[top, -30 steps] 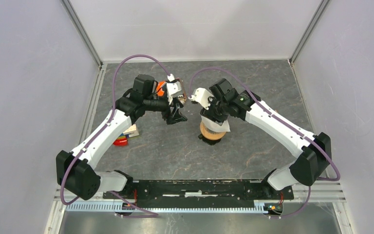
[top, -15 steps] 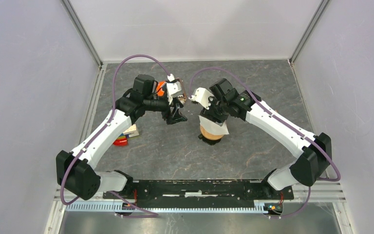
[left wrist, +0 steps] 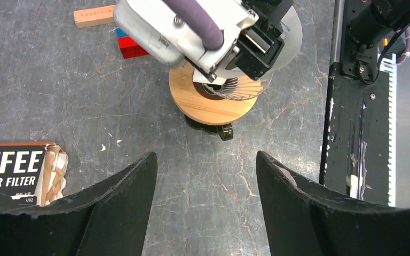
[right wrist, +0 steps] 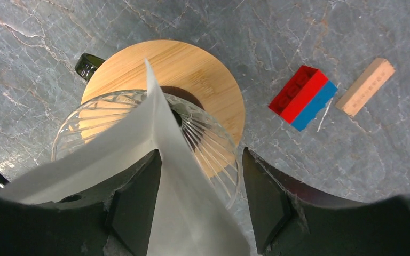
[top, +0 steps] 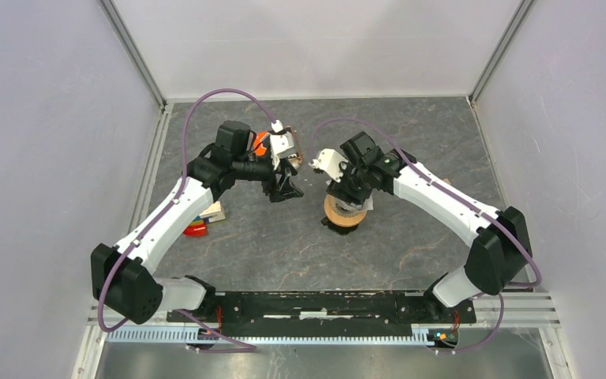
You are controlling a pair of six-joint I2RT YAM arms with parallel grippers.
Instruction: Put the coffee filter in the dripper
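The dripper [right wrist: 192, 74] is a clear ribbed funnel on a round wooden collar with a dark centre hole and dark base; it also shows in the top view [top: 344, 215] and the left wrist view [left wrist: 208, 104]. The coffee filter [right wrist: 181, 202], white folded paper, stands with its tip down in the funnel, leaning on my right gripper's left finger [right wrist: 139, 197]. My right gripper [right wrist: 202, 154] hangs just over the dripper, jaws wide apart around the filter. My left gripper [left wrist: 205, 160] is open and empty above bare table, left of the dripper.
An orange-and-black "COFFEE PAPER FILTER" packet [left wrist: 10, 170] lies by the left gripper. A red-and-blue brick [right wrist: 302, 97] and a small wooden block [right wrist: 365, 86] lie right of the dripper. The black base rail [left wrist: 352, 106] runs along the near edge.
My right gripper has dropped lower and closer over the dripper, carrying the filter down into the funnel; less white paper shows from above. The left arm has not moved.
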